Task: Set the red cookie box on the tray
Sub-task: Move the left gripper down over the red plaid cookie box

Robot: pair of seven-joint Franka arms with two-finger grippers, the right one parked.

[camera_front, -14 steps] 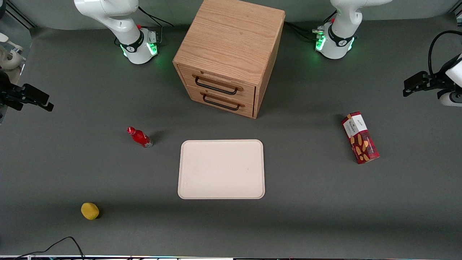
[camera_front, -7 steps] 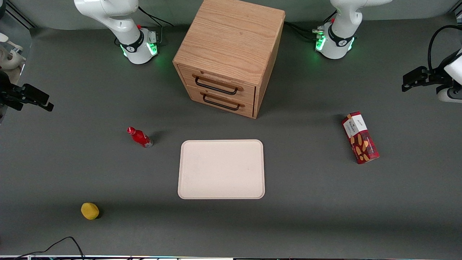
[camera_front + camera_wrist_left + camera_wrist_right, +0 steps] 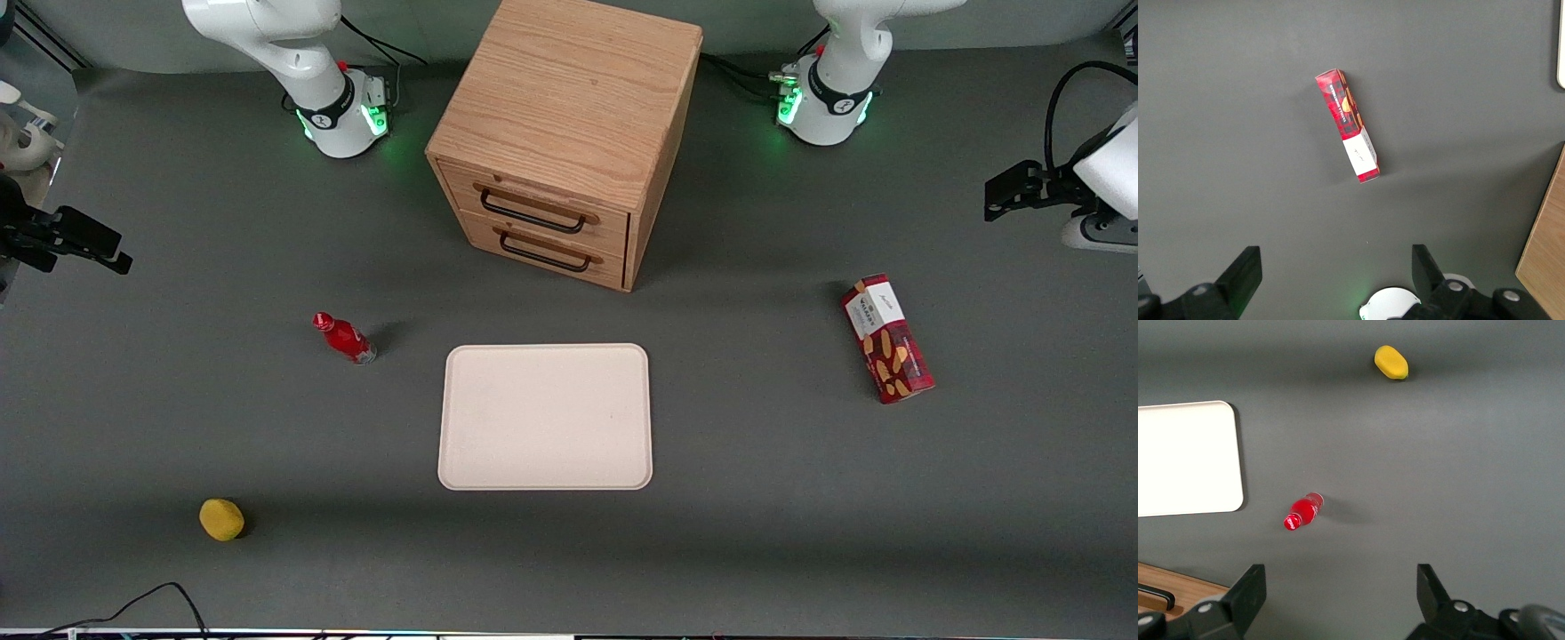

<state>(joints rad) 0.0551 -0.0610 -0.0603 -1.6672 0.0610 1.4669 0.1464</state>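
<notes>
Hovering high above the tabletop (image 3: 765,462) at the working arm's end, the gripper (image 3: 1335,277) holds its jaws spread wide with nothing between them; in the front view it shows as a dark shape (image 3: 1013,188) at the frame's edge, farther from the camera than the red cookie box (image 3: 886,339) and well apart from it.

The red cookie box lies flat on the grey tabletop, slightly skewed, its white end panel pointing away from the front camera and its cookie-printed end pointing toward it. In the left wrist view the box (image 3: 1347,125) lies clear of the two dark fingers (image 3: 1243,275), untouched. It sits well apart from the tray (image 3: 545,416), toward the working arm's end.

The tray, cream-white with rounded corners and a low rim, rests near the middle of the tabletop with nothing on it; a sliver of its edge (image 3: 1561,47) shows in the left wrist view. A wooden drawer cabinet (image 3: 562,133) with two black handles stands farther from the camera than the tray, both drawers closed.

Toward the parked arm's end, a small red bottle (image 3: 344,338) stands upright near the tray, and a yellow lemon-like object (image 3: 221,519) sits nearer the camera, well apart from both.
</notes>
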